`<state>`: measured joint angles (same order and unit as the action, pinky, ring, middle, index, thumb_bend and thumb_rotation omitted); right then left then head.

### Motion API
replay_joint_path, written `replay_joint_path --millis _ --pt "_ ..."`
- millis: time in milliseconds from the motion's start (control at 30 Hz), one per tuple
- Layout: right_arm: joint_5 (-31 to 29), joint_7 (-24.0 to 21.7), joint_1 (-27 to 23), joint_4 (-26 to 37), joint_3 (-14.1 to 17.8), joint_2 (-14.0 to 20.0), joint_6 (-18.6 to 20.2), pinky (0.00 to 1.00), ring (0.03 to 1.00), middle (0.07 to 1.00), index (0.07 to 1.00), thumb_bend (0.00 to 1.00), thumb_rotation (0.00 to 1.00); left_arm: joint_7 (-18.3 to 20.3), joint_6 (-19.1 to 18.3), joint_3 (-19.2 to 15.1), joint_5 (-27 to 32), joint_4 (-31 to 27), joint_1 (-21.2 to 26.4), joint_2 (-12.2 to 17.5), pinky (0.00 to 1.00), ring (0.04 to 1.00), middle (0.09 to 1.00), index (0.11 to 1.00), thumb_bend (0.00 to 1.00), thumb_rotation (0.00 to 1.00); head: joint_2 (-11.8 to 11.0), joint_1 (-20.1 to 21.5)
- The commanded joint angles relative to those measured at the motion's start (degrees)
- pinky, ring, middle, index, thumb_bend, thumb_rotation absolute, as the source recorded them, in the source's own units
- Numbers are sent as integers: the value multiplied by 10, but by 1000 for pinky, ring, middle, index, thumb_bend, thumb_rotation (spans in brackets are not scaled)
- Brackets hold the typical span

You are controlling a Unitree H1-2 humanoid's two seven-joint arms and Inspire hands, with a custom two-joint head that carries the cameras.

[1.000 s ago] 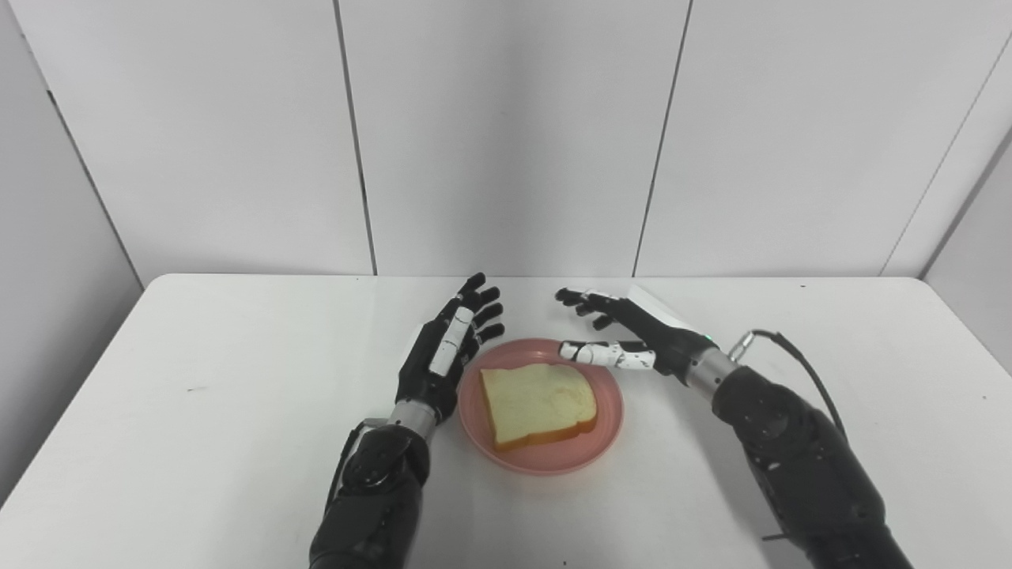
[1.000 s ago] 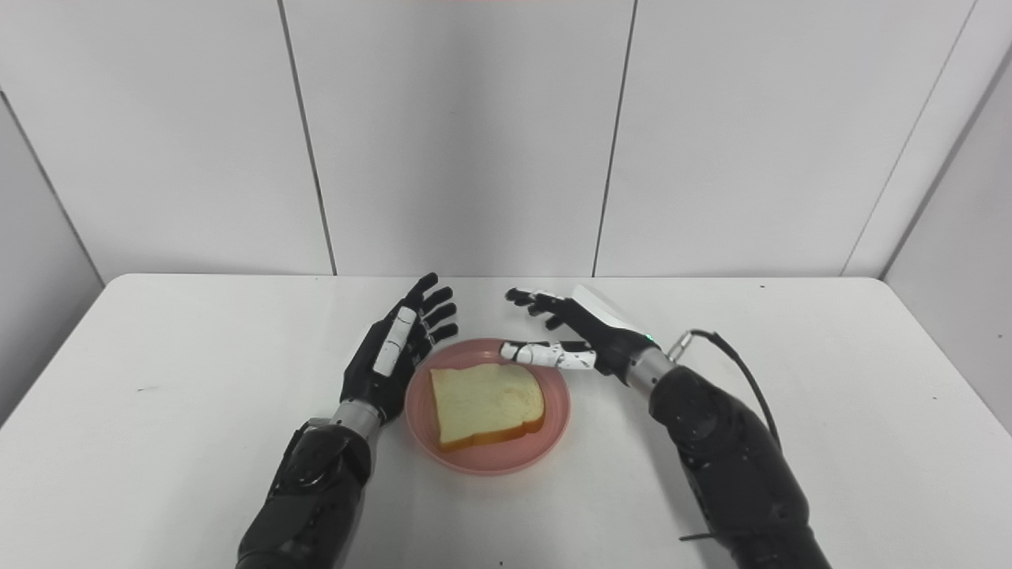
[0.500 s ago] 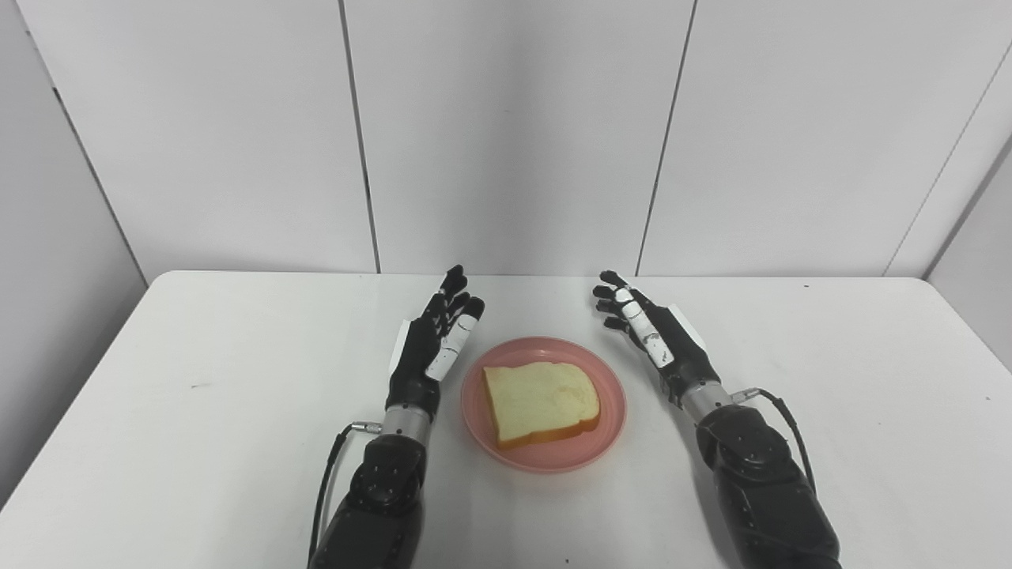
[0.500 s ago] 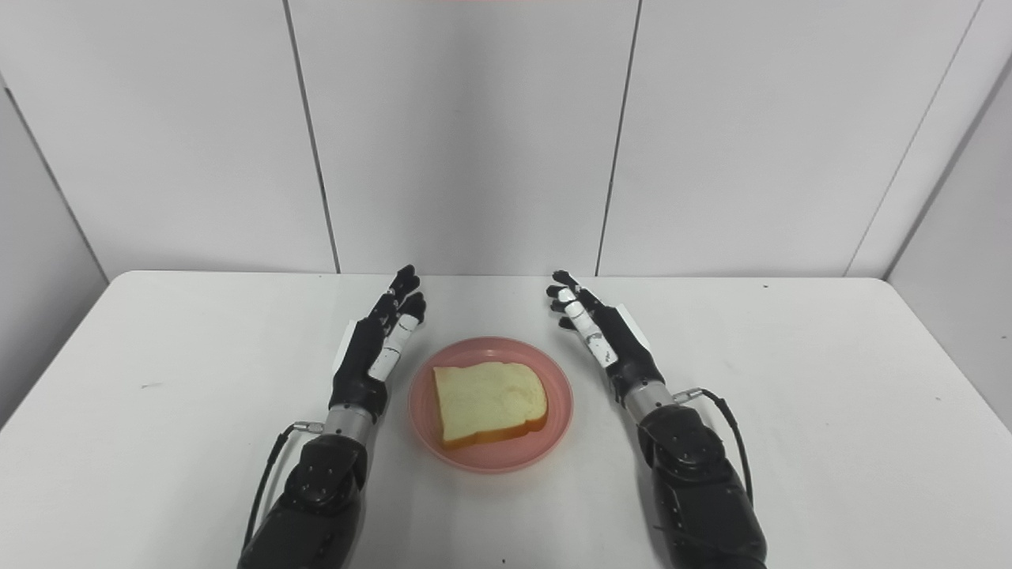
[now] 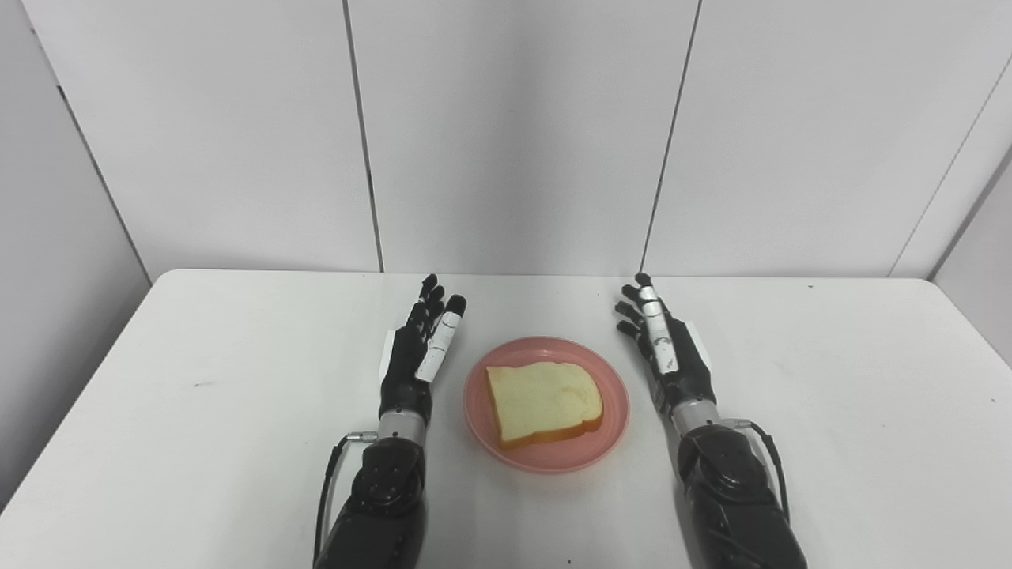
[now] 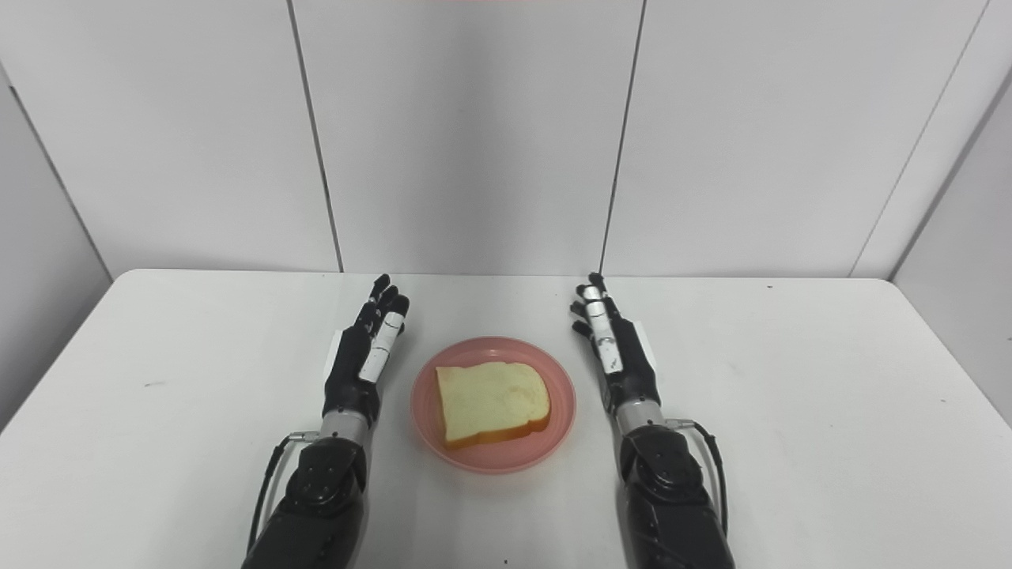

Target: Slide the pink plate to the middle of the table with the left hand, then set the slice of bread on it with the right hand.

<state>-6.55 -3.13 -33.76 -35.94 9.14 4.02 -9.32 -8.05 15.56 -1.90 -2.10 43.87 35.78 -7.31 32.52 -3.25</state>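
The pink plate (image 5: 609,423) sits at the middle of the white table (image 5: 198,474). A slice of white bread (image 5: 541,401) lies flat on it. My left hand (image 5: 415,356) is open and empty, fingers straight, just left of the plate and clear of it. My right hand (image 5: 668,352) is open and empty, fingers straight, just right of the plate and clear of it. Both show the same way in the right eye view: left hand (image 6: 364,359), right hand (image 6: 621,356), plate (image 6: 557,415), bread (image 6: 490,401).
White wall panels (image 5: 514,134) stand right behind the table's far edge. A cable (image 5: 328,490) runs along my left forearm and another (image 5: 771,466) along my right forearm.
My right hand has drawn back from over the plate's far rim to its right side and straightened. My left hand has pulled back and a little to the left. Plate and bread stay put.
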Motion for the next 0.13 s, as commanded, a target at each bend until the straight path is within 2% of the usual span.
replay_joint_path --millis 0,100 --pt "-8 5 -18 5 2 -2 -34 921 931 955 991 826 996 -12 -4 -3 2 -5 0 -3 912 953 958 942 862 795 0 0" --pt "-3 16 -17 1 0 -4 -45 913 924 961 999 851 985 -10 -6 -3 5 -7 1 -1 925 956 964 948 862 801 0 0"
